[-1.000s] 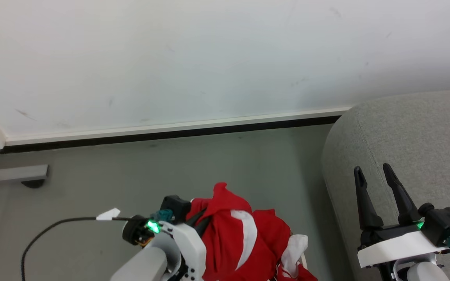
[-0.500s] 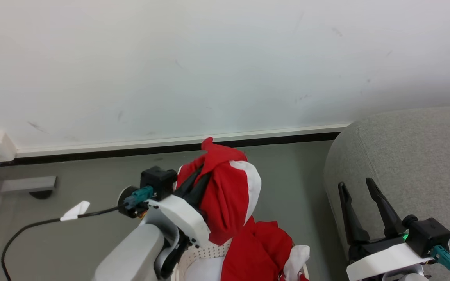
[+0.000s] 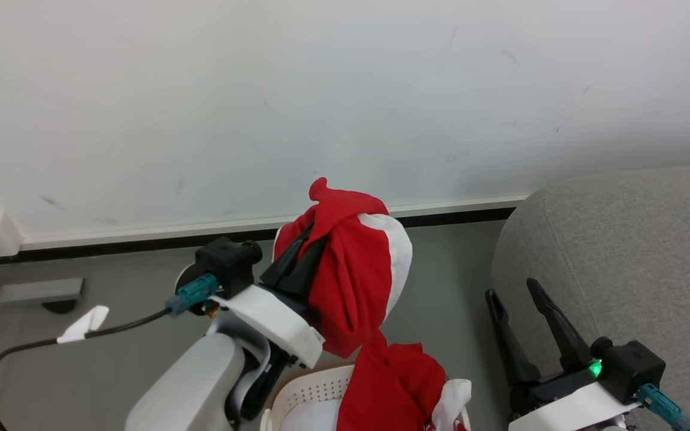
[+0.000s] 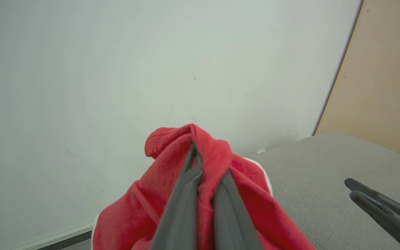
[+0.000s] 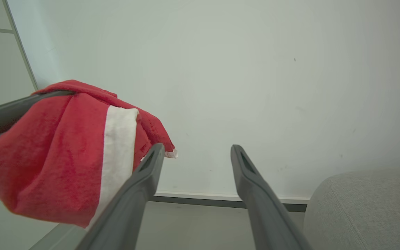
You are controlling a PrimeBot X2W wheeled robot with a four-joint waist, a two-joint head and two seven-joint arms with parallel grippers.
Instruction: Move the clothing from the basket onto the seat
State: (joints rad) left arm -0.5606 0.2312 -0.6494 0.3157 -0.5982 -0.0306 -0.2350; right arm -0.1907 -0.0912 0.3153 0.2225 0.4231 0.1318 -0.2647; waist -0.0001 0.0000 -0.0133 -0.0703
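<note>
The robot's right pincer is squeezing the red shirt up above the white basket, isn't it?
Not quite. It is the left pincer that is shut on the red shirt, up above the white basket. The right pincer is open and holds nothing. The head view shows this.
</note>
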